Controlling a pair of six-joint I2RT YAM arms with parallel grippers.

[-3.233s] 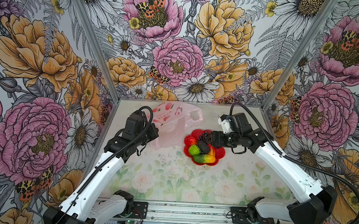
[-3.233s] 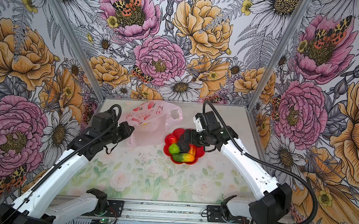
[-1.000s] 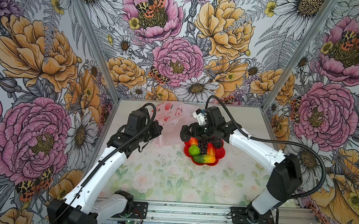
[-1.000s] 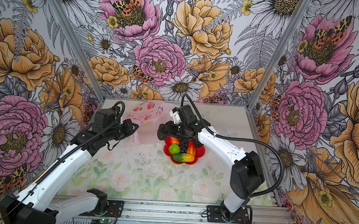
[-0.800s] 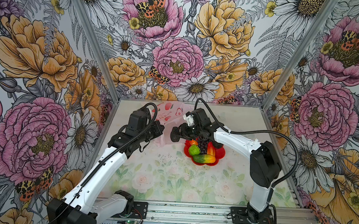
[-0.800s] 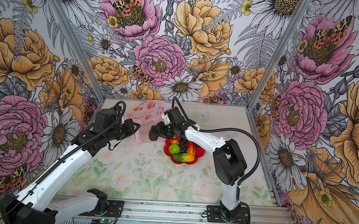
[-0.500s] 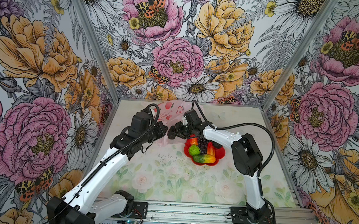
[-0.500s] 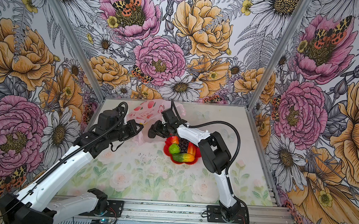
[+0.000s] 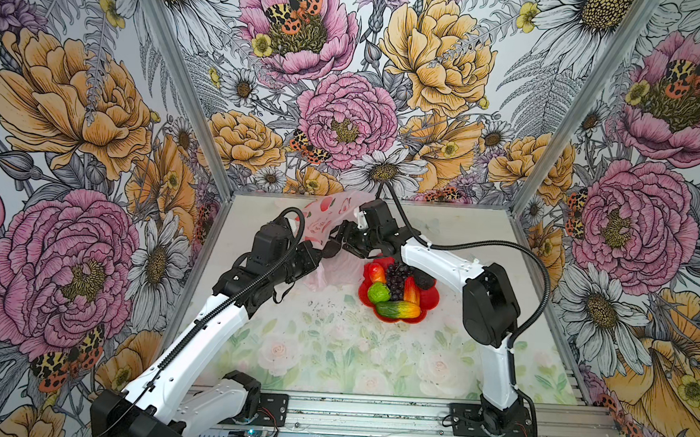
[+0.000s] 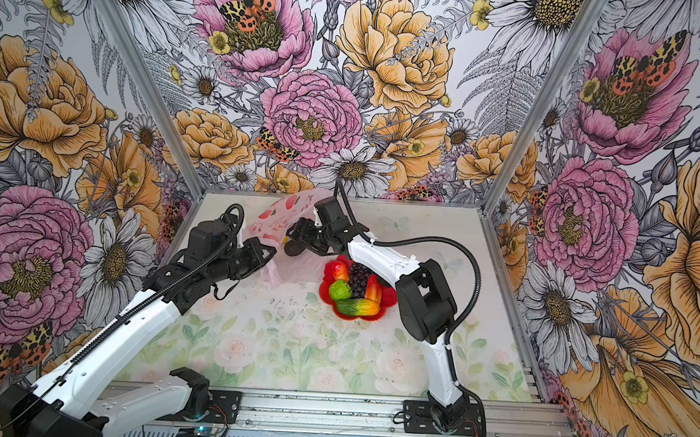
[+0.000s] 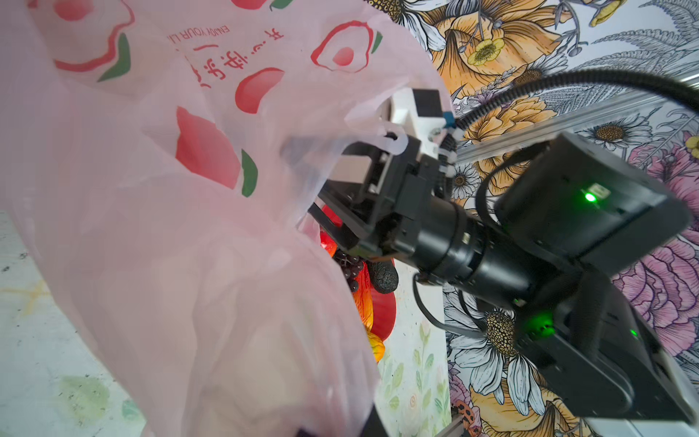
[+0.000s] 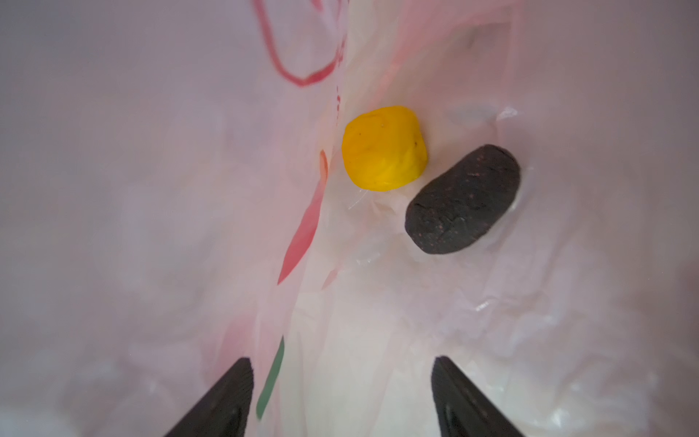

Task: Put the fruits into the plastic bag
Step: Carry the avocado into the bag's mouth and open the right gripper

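Observation:
The pink plastic bag [image 9: 326, 218] stands at the back left of the table, and my left gripper [image 9: 316, 260] is shut on its near edge and holds it up. My right gripper [image 9: 338, 244] reaches into the bag's mouth. In the right wrist view it [image 12: 342, 378] is open with nothing between its fingers. Beyond it a yellow fruit [image 12: 384, 147] and a dark avocado [image 12: 463, 198] lie inside the bag [image 12: 510, 340]. On the red plate [image 9: 433, 300] remain grapes [image 9: 397, 274], a lime [image 9: 378, 293], a mango [image 9: 399, 310], a peach [image 9: 376, 271] and another avocado [image 9: 423, 280].
The red flower-shaped plate [image 10: 389, 299] sits just right of the bag, under my right forearm. Flowered walls close in the back and both sides. A metal rail [image 9: 369, 416] with both arm bases runs along the front edge.
My right gripper has swung left from above the plate into the bag's mouth and opened, letting the avocado go. My left gripper has shifted slightly right, still holding the bag.

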